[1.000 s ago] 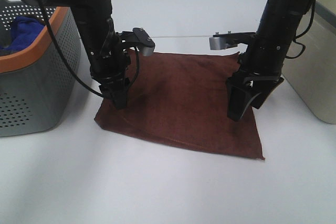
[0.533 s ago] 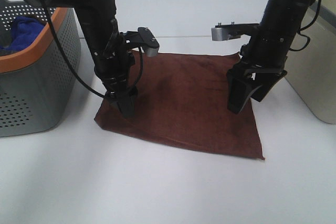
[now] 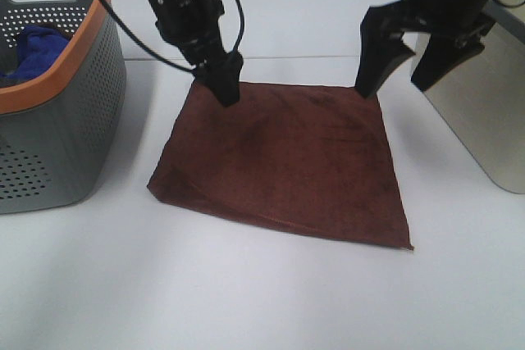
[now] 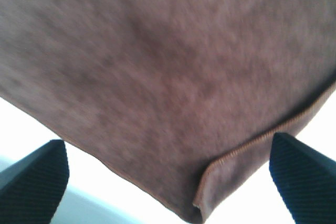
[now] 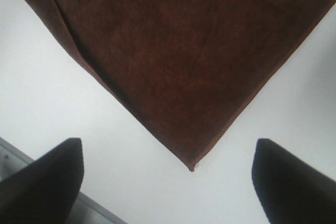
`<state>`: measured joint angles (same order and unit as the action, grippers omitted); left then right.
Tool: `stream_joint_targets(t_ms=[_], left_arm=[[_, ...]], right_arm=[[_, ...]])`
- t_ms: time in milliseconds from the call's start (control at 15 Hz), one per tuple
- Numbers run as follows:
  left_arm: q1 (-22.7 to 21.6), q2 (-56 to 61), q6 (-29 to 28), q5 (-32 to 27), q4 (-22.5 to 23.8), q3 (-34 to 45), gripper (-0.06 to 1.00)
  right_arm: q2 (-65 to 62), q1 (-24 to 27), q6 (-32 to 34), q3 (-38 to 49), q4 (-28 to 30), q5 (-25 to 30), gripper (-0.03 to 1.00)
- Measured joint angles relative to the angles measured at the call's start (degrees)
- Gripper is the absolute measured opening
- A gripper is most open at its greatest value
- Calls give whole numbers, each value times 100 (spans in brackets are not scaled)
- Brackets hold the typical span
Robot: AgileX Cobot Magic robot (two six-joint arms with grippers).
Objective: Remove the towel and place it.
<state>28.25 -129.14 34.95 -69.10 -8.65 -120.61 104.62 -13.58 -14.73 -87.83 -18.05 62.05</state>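
Observation:
The towel (image 3: 279,161), a dark reddish-brown cloth, lies spread flat on the white table. My left gripper (image 3: 227,86) hangs high above its left part. In the left wrist view the towel (image 4: 157,66) fills the picture below that gripper (image 4: 168,182), whose jaws stand wide apart with nothing between them. My right gripper (image 3: 394,84) hovers open high up near the towel's near right corner. In the right wrist view a corner of the towel (image 5: 173,51) points toward the empty gap of that gripper (image 5: 168,182).
At the left stands a grey perforated basket (image 3: 107,6) with an orange rim, with a blue cloth (image 3: 33,47) inside. A pale box (image 3: 492,112) stands at the right edge, close to the right arm. White table surface shows in front of the towel.
Both arms have risen off the towel and moved toward its far edge. The left gripper has opened. The towel has stayed flat in place.

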Motion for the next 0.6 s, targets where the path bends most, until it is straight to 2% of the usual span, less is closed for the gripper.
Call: stream_joint_targets(t_ms=[200, 333, 467, 600], left_arm=[[6, 235, -710, -29, -63, -773, 99], [-92, 493, -1799, -46, 258, -1152, 99], [-424, 688, -2653, -63, 779, -1163, 99], [-957, 951, -2979, -69, 963, -1134, 99]], right_arm=[[-481, 149, 940, -751, 201, 23, 76], [-647, 699, 1358, -1163, 298, 23, 76], [-739, 1255, 1392, -1232, 390, 23, 76], [-825, 1805, 1369, -1232, 516, 23, 76]])
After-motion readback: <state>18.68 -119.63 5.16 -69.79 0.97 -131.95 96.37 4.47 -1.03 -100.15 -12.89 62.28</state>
